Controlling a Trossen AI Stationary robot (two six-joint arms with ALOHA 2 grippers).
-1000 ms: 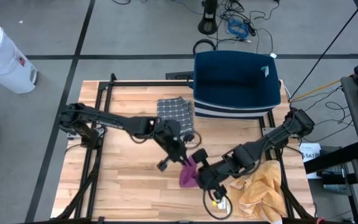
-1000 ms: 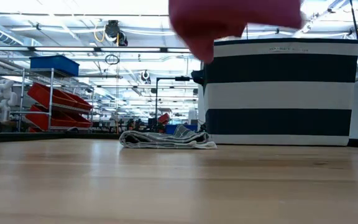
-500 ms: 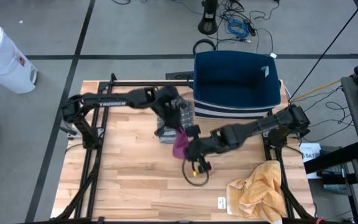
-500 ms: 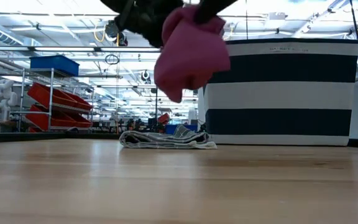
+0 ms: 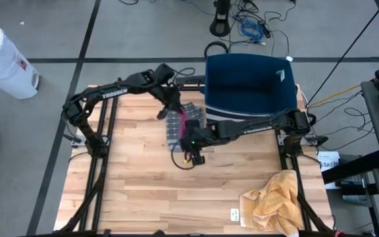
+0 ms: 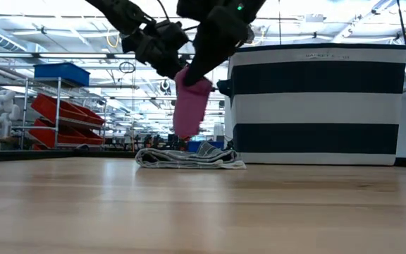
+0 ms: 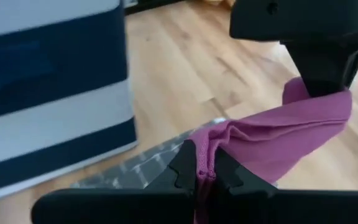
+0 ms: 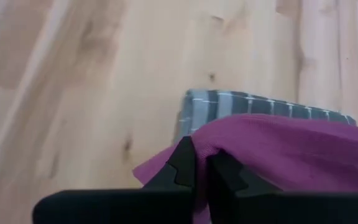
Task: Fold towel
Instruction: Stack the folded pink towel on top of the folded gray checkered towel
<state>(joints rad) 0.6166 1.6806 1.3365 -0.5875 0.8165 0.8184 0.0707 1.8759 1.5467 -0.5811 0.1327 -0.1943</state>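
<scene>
A pink towel (image 6: 190, 104) hangs bunched between my two grippers, over a folded grey checked towel (image 5: 181, 125) that lies flat on the wooden table (image 5: 137, 191). My left gripper (image 5: 177, 112) comes in from the table's left and far side and is shut on the pink towel (image 7: 272, 137). My right gripper (image 5: 191, 136) reaches in from the right and is shut on the same towel (image 8: 278, 152). The pink towel's lower end (image 6: 183, 132) hangs just above the grey towel (image 6: 189, 156). My left gripper pinches a gathered fold of the pink towel (image 7: 205, 149) between its two fingers, slanting down. The cloth runs slack from there to the other gripper and hangs clear of the table. My right gripper pinches a bunched part of the pink towel (image 8: 219, 146) between its two fingers, slanting down from the table's right. The rest drapes below the fingers, clear of the table.
A navy and white striped basket (image 5: 249, 85) stands at the far right, close behind the grey towel. A crumpled yellow cloth (image 5: 275, 201) lies at the near right corner. Bare table stretches across the near left.
Both grippers have carried the pink towel from the table's near middle toward the far edge and a little down. It now hangs over the grey folded towel. The left gripper has moved toward the far edge and turned only a little. Both stay shut.
</scene>
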